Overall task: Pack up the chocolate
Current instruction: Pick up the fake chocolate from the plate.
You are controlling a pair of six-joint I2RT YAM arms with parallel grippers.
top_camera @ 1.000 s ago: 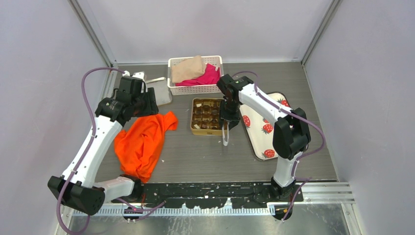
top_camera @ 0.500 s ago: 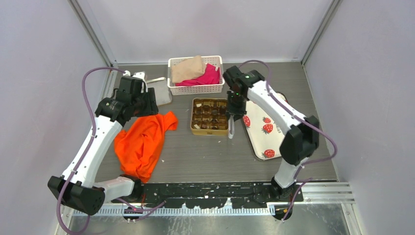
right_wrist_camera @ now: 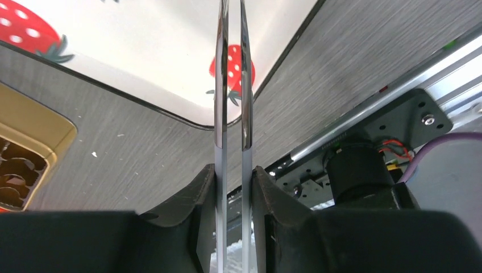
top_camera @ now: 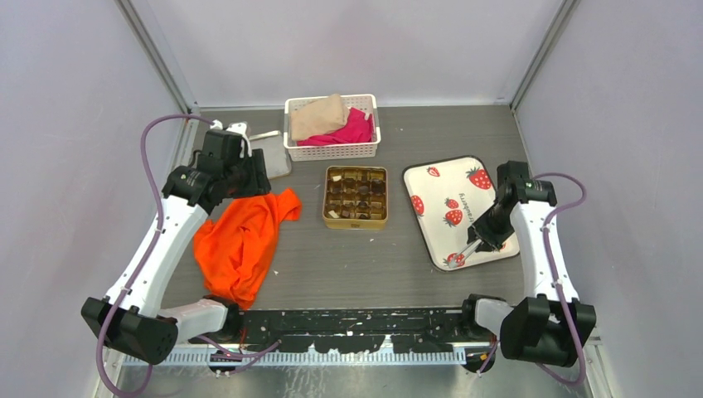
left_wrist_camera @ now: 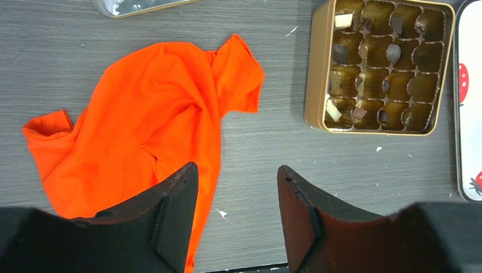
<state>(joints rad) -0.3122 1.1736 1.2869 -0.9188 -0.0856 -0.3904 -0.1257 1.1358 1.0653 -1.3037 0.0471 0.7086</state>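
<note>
We see the chocolate (left_wrist_camera: 340,52) sitting in the brown compartments of the gold tin (left_wrist_camera: 315,68), which rests on the bench (top_camera: 348,265) near its middle. Most pieces are dark, and two cream ones lie along the tin's left column in the left wrist view. Several compartments hold no piece that we can make out.

The left end effector (left_wrist_camera: 236,219) hangs above the bench with its fingers (left_wrist_camera: 170,222) partly open and nothing between them. Below it lies a crumpled orange cloth (left_wrist_camera: 148,119), just left of the tin and apart from it.

The right end effector (right_wrist_camera: 234,199) is clamped on a pair of thin metal tweezers (right_wrist_camera: 230,102), whose two blades run close together with a narrow gap. From above, the tweezers (top_camera: 466,250) reach over the near corner of the white strawberry tray (top_camera: 452,186), beside a printed strawberry. We cannot tell whether the tips touch the tray, or whether they hold anything. The tray lies right of the tin, a strip of bench between them.

At the far side stands a white basket (top_camera: 332,152) holding beige and pink cloth.
</note>
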